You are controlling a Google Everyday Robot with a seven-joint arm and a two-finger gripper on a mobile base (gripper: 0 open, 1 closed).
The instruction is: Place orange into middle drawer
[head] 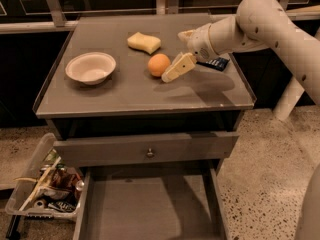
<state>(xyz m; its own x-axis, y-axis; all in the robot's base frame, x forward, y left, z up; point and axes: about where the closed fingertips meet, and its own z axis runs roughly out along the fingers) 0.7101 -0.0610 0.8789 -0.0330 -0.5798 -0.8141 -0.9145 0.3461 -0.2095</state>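
Note:
The orange [159, 64] sits on the grey tabletop, right of centre. My gripper [173, 57] is just to the right of the orange, low over the tabletop, with its fingers spread open and empty. One pale finger [177, 67] lies close beside the orange's right side; I cannot tell if it touches. The middle drawer [83, 210] is pulled out at the bottom of the view, showing a wide flat floor and low grey side walls.
A white bowl [91, 67] stands at the table's left. A pale yellow sponge [144, 42] lies behind the orange. A dark packet [216, 63] lies under my arm. The knobbed drawer front [150, 153] sits above the open drawer. A clear bin of wrappers [44, 190] stands on the floor at left.

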